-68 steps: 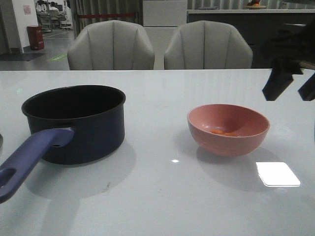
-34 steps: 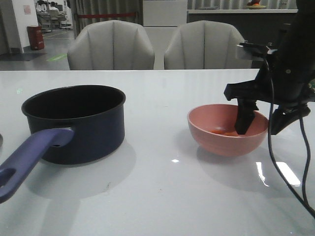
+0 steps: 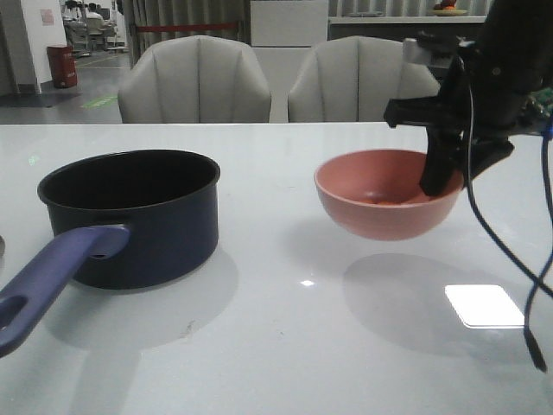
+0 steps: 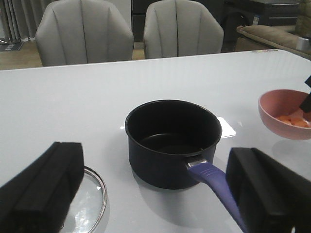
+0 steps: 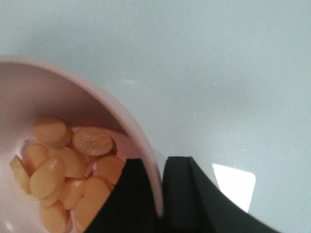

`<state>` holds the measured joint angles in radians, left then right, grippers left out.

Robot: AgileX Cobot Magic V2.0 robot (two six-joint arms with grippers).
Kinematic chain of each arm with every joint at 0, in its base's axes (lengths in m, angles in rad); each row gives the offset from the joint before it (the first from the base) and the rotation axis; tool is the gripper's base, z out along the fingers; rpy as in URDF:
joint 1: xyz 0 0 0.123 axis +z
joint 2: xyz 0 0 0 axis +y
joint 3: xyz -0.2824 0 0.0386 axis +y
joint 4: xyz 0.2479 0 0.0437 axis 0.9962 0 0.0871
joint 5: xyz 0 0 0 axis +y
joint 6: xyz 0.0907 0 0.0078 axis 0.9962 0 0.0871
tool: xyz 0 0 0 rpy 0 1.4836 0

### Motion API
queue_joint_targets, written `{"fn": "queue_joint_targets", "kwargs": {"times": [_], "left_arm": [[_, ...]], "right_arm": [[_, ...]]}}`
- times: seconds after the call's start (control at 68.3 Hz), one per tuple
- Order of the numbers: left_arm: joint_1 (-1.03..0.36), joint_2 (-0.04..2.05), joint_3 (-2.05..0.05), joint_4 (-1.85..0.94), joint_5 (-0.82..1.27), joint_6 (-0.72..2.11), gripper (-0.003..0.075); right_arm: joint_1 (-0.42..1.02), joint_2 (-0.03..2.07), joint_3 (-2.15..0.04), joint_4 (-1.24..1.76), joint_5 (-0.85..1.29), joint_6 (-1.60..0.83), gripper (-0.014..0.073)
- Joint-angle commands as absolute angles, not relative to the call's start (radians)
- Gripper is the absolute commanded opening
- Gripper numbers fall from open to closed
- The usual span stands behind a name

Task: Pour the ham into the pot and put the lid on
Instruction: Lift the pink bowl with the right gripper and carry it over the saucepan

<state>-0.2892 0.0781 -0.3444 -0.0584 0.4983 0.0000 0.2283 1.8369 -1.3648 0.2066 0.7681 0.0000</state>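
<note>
The salmon-pink bowl (image 3: 380, 197) hangs above the table, clear of its own shadow. My right gripper (image 3: 445, 177) is shut on the bowl's right rim, one finger inside and one outside. In the right wrist view the bowl wall (image 5: 138, 136) runs between the gripper (image 5: 160, 170) fingers, and several pale orange ham (image 5: 73, 165) slices lie inside. The navy pot (image 3: 130, 216) stands at the left, empty, its blue-purple handle (image 3: 52, 277) pointing toward me. My left gripper (image 4: 155, 160) is open above the table just short of the pot (image 4: 172, 141). The glass lid (image 4: 90, 199) lies flat beside the pot.
The white table (image 3: 285, 346) carries a bright window reflection (image 3: 484, 304) under the bowl's right side. Two grey chairs (image 3: 194, 78) (image 3: 363, 78) stand behind the far edge. A cable (image 3: 510, 259) hangs from the right arm.
My right gripper came down from the far right, shut on the bowl's rim, and lifted the bowl off the table, slightly leftward. The pot has not moved.
</note>
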Motion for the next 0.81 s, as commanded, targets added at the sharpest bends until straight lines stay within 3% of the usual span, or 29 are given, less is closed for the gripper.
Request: {"fn": "queue_joint_targets", "kwargs": {"times": [0.0, 0.132, 0.439, 0.791], "left_arm": [[-0.297, 0.09, -0.372, -0.063, 0.414, 0.0, 0.0638], [-0.297, 0.09, -0.372, -0.063, 0.418, 0.0, 0.0638], [-0.297, 0.09, -0.372, -0.063, 0.418, -0.007, 0.0638], [-0.297, 0.09, -0.372, -0.063, 0.418, -0.007, 0.0638]], "right_arm": [[0.223, 1.773, -1.431, 0.27, 0.734, 0.014, 0.0146], [0.243, 1.772, -1.486, 0.4, 0.753, -0.014, 0.0146], [0.466, 1.794, -1.679, 0.391, 0.747, -0.101, 0.0146], [0.529, 1.815, -1.711, 0.37, 0.628, -0.114, 0.0146]]}}
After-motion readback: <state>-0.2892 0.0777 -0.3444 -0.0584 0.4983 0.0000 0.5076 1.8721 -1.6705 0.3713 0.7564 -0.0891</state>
